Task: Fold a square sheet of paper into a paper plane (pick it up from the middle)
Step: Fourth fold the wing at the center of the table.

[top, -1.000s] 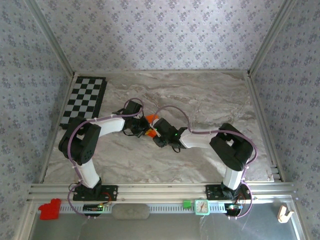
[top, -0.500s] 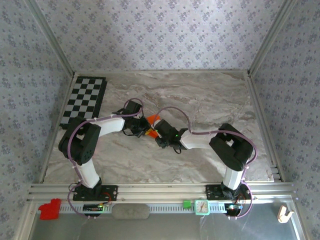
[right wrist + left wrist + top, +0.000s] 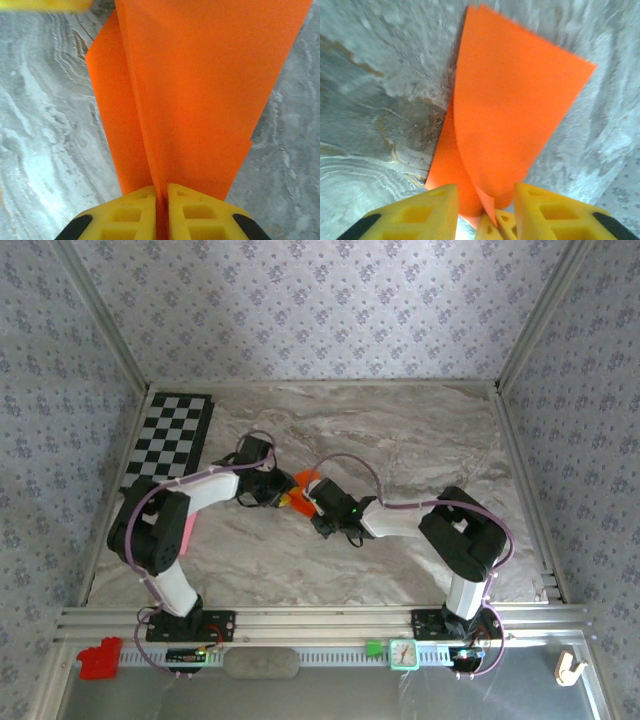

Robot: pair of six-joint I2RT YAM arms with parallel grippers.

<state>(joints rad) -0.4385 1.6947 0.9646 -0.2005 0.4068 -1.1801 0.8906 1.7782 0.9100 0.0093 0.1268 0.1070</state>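
My right tool (image 3: 161, 192) pinches the folded orange paper (image 3: 200, 90) at its 6 o'clock end over the bench (image 3: 40, 150), my left tool (image 3: 485, 194) spread around another corner.

We see soft, even light over the desk (image 3: 420, 430), the arms (image 3: 400, 515) throwing only faint shadows; in our left wrist view its marble smears toward the edges and a thin dark shadow hugs the orange paper (image 3: 515, 115); the right wrist view is sharper.
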